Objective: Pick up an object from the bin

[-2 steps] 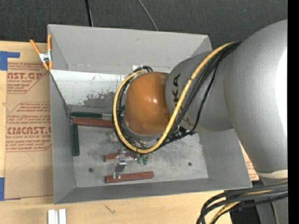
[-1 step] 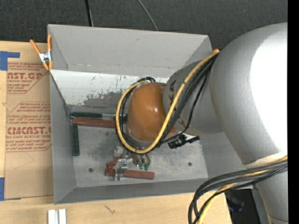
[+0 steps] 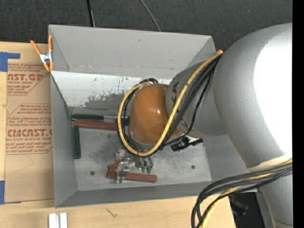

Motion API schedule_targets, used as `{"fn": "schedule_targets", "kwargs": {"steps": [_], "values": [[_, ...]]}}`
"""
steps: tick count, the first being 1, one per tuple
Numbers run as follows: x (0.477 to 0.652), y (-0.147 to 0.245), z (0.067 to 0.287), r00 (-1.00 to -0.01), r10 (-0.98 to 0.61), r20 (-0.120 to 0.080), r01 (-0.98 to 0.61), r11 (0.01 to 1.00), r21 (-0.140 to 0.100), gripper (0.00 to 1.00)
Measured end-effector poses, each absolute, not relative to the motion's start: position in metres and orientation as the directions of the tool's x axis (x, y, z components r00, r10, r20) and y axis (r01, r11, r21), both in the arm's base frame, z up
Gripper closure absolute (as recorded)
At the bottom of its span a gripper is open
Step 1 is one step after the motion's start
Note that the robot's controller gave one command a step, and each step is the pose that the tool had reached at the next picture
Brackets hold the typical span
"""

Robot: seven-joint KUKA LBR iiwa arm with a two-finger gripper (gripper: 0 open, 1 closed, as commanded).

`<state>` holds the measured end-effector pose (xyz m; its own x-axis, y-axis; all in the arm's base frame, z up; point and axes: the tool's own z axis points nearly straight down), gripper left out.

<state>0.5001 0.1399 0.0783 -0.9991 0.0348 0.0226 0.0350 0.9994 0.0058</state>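
Grey arm (image 3: 256, 94) overhead; claw (image 3: 127, 167) over reddish bar (image 3: 145, 177).

Left side: green bar (image 3: 76, 142) lies flat, running front to back. Just past its far end, second green bar (image 3: 90, 117) lies crosswise. A red-brown bar (image 3: 94, 124) lies parallel to that one, touching its near side; right ends of both hidden. Top: black cable (image 3: 89, 11) crosses dark surface (image 3: 213, 8).

Grey metal bin (image 3: 180, 167): matt, scuffed, scratched. The orange cover (image 3: 147, 113) is smooth and glossy. Silver arm casing (image 3: 256, 94): smooth, satin sheen. The reddish bar (image 3: 140, 177) looks dull.
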Motion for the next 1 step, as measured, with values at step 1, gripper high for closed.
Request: {"fn": "schedule_targets", "kwargs": {"steps": [1], "values": [[0.5385, 0.13, 0.2354, -1.0, 0.028, -0.007, 0.028, 1.0, 0.002, 1.0]]}}
